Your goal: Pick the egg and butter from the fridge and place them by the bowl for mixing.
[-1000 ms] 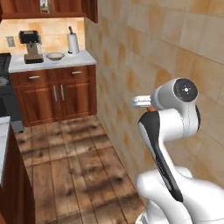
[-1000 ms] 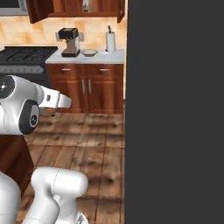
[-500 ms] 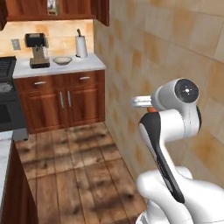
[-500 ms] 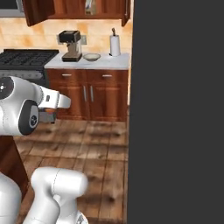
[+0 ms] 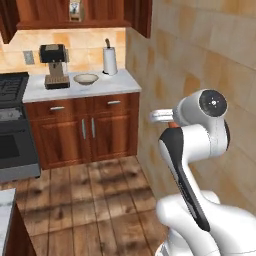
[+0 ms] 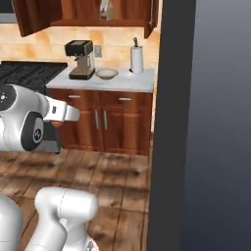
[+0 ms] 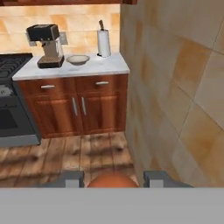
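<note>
Orange-brown egg (image 7: 113, 180) sitting between the two dark fingertips (image 7: 70, 178) at the hand view's bottom edge, jaws clenching it. Wooden floor (image 7: 65, 153) lying beyond. Farther off, white countertop (image 7: 74, 68) is carrying the beige bowl (image 7: 78, 59) between a coffee machine (image 7: 46, 45) and a paper-towel roll (image 7: 103, 42). Stove (image 5: 12, 125) standing to its left.

Tan tiled wall (image 5: 200, 45), wood plank floor (image 5: 90, 200), dark wood cabinets (image 5: 85, 130), white countertop (image 5: 100, 86), stove (image 5: 12, 130).
</note>
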